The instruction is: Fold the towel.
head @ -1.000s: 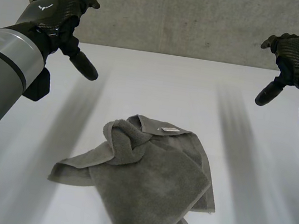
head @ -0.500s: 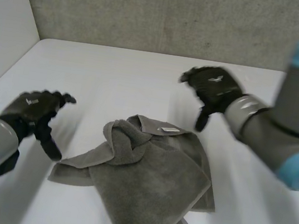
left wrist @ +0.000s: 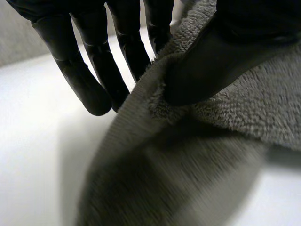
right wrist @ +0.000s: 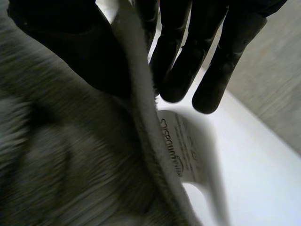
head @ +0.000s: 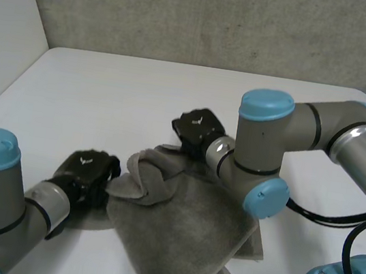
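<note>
At towel (head: 183, 227) edges: left hand (head: 85, 170), right hand (head: 196, 129) pinching.

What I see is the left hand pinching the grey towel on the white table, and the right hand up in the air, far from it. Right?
Not quite. The right hand is not in the air: the right wrist view shows it down on the towel, pinching its edge by the label. The left hand does pinch the towel on the white table.
</note>
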